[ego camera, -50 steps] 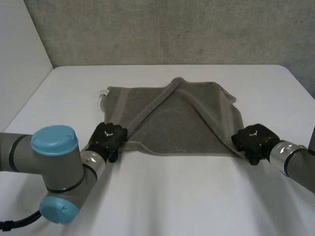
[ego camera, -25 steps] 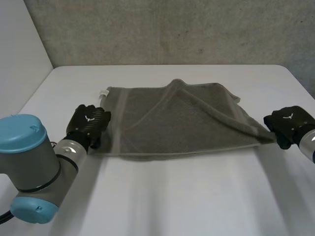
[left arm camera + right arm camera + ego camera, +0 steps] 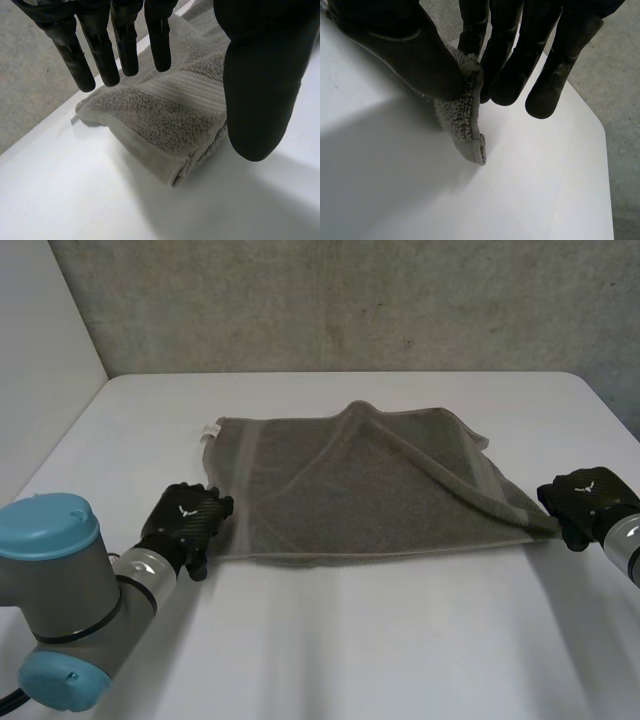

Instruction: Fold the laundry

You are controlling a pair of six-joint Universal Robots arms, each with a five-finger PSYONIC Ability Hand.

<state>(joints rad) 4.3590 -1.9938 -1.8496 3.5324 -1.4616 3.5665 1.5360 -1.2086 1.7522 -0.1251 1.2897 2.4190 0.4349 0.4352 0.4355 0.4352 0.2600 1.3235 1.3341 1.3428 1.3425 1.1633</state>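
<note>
on the right hand: fingers and thumb closed in a pinch on the grey towel, at its near right corner, hem tip poking out below the pinch. on the left hand: fingers straight and spread, thumb apart, holding nothing, poised just over the near left corner lying flat on the white bench. looks soft, thick and limp: light to lift, sure to sag and drag between holds, unlikely to slip from a pinch given the looped pile. best taken at the hemmed corners, thumb under the band. spread across the middle of the bench, one far part folded over in a diagonal ridge, small white tag at the far left corner. both hands low at the near edge, palms down, arms coming in from either side.
</note>
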